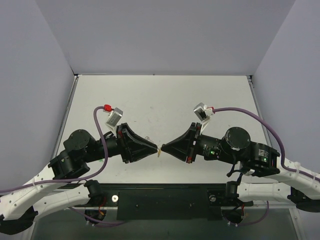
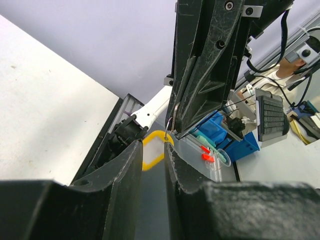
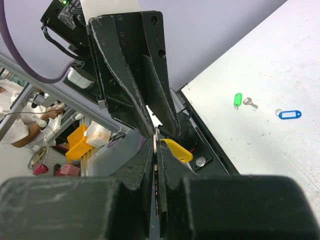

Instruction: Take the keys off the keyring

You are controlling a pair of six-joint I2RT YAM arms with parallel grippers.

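Note:
Over the table's near edge my two grippers meet tip to tip. My right gripper (image 1: 162,148) (image 3: 156,137) is shut on a thin strip of metal seen edge-on between its pads, which looks like the key (image 3: 156,168). The yellow keyring tag (image 3: 177,150) (image 2: 155,150) (image 1: 159,152) hangs free at the right gripper's tip (image 2: 173,131) from a thin ring. My left gripper (image 1: 156,148) (image 2: 152,145) (image 3: 161,127) faces it. Its fingers stand apart on either side of the tag's top with nothing pinched between them.
On the white table (image 1: 165,100) lie a green tag (image 3: 238,100) joined to a silver key (image 3: 250,103) and a blue tag (image 3: 290,114). A black rail (image 3: 200,150) runs along the table's near edge. Plastic bins (image 2: 225,140) stand beyond the table.

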